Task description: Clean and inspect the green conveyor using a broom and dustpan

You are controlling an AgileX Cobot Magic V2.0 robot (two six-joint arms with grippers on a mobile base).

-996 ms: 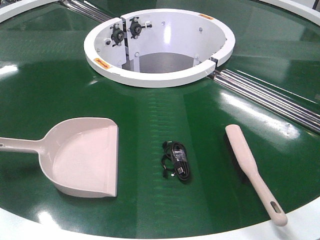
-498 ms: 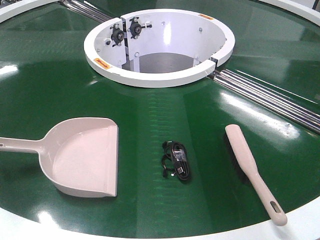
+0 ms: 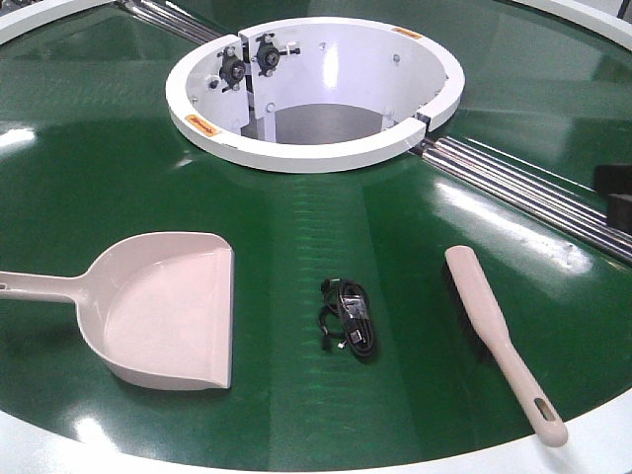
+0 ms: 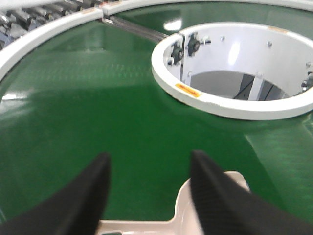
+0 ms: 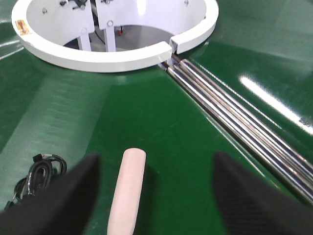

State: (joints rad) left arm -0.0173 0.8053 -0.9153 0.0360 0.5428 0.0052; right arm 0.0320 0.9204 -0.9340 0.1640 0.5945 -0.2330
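Barely begun — broom (image 3: 491,326) lower right, dustpan (image 3: 163,306) lower left, both ungrasped on the green conveyor (image 3: 89,168), cable bundle (image 3: 348,318) unswept between; left gripper (image 4: 149,193), right gripper (image 5: 155,183) — jaws spread, empty

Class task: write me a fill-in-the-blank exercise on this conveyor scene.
Between the dustpan and the broom lies a coiled black ____.
The open right claw hovers over the tip of the ____.
The open left claw hangs above the dustpan's ____.
The green conveyor's central hub is ____.
Missing words: cable, broom, handle, white.
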